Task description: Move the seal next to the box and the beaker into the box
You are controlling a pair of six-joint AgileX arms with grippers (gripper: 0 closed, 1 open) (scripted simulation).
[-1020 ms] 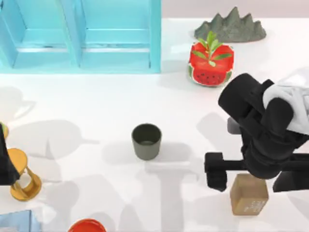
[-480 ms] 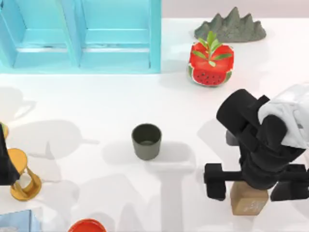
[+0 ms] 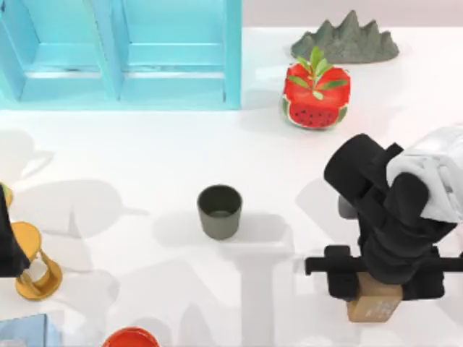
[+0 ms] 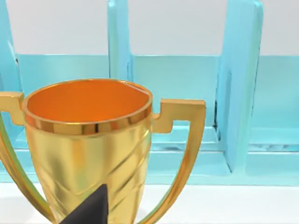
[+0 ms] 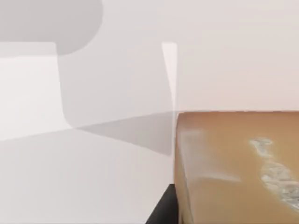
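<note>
Right gripper [image 3: 382, 276]: stood directly over the seal [image 3: 373, 305], fingers set against its two sides, pinching it; the seal sat on the table [image 3: 145, 159] near the front right.
Beaker [image 3: 219, 211]: upright at mid-table, well to the left of the right gripper, apart from all else.
Box [image 3: 119, 54]: blue, at the back left, far from the right gripper.
Left arm [image 3: 6, 242]: parked at the left edge beside a gold stand [image 3: 35, 264]; a gold trophy [image 4: 88, 149] close before its camera. Finger state: cannot tell.
</note>
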